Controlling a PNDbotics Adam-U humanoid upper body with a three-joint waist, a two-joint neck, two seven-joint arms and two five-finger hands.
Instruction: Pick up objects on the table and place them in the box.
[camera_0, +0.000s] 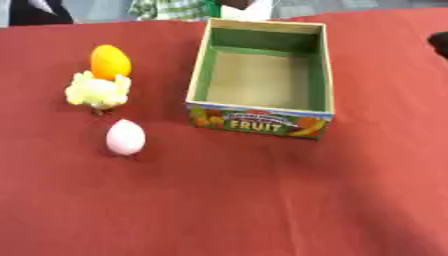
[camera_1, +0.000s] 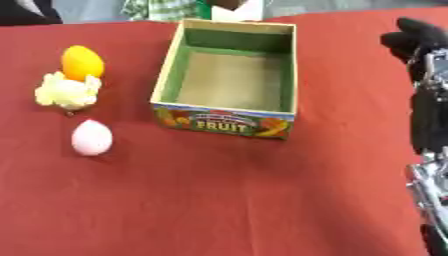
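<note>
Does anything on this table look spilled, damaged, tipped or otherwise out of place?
Nothing stands out. The open cardboard fruit box sits upright and empty on the red tablecloth. To its left lie an orange oval fruit, a pale yellow ruffled object touching it, and a pink egg shape, apart. The right hand hovers at the right edge.

The box (camera_0: 260, 80) stands on the table (camera_0: 227, 200), a little behind its middle, and nothing lies in it. Left of the box three things lie in a line from back to front: a mango (camera_0: 110, 61) at the back, a bunch of something leafy (camera_0: 98, 91) touching it in front, and an egg (camera_0: 125, 137) nearest, a little apart. The right hand (camera_1: 416, 37) hangs at the right edge, well apart from the box.
</note>
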